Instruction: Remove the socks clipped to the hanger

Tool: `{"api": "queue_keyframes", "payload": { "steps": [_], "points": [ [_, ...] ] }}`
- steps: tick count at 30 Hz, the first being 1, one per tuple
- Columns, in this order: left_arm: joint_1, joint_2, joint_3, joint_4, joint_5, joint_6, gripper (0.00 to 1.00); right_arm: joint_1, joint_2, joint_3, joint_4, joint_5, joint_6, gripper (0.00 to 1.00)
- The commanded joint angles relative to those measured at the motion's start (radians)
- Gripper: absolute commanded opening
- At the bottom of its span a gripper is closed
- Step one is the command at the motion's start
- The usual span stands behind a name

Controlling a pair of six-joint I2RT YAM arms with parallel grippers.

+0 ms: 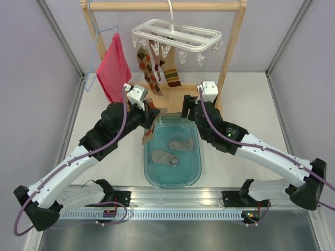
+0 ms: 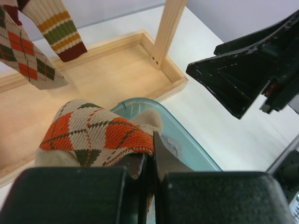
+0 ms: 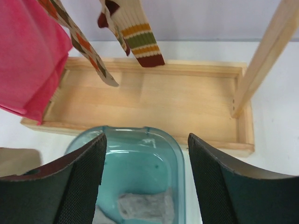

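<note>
Your left tool (image 2: 152, 158) is clenched on an argyle sock (image 2: 93, 133) right over the far end of the tub (image 1: 198, 162) — release goes straight down. Your right tool (image 3: 145, 186) gapes empty; three socks (image 1: 151, 68) hang vertically from the hanger (image 1: 175, 34) beyond it.

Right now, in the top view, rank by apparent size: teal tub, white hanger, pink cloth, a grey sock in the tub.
1. Teal tub, largest.
2. White hanger and pink cloth: too alike to rank.
3. Grey sock, smallest.
</note>
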Motion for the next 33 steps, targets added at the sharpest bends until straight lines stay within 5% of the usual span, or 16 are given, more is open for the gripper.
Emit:
{"api": "queue_keyframes", "payload": {
  "steps": [1, 12, 27, 28, 30, 31, 33],
  "points": [
    [-0.036, -0.063, -0.031, -0.042, 0.05, 0.042, 0.02, -0.004, -0.096, -0.106, 0.023, 0.045, 0.062, 0.75],
    [-0.293, -0.008, -0.163, -0.047, -0.111, -0.122, 0.02, -0.1, -0.17, -0.341, 0.026, -0.03, 0.168, 0.76],
    [-0.295, 0.205, -0.243, 0.09, -0.179, -0.202, 0.02, -0.201, -0.285, -0.494, 0.031, -0.102, 0.188, 0.76],
    [-0.294, 0.208, -0.244, 0.092, -0.189, -0.205, 0.07, -0.205, -0.286, -0.499, 0.032, -0.105, 0.188, 0.76],
    [-0.295, 0.207, -0.247, 0.084, -0.202, -0.216, 0.58, -0.217, -0.289, -0.507, 0.031, -0.113, 0.188, 0.77],
    [-0.294, 0.207, -0.244, 0.076, -0.214, -0.227, 0.97, -0.221, -0.288, -0.508, 0.034, -0.117, 0.186, 0.77],
    [-0.295, 0.208, -0.237, 0.047, -0.239, -0.234, 1.0, -0.232, -0.286, -0.513, 0.036, -0.13, 0.183, 0.77]
  ]
}}
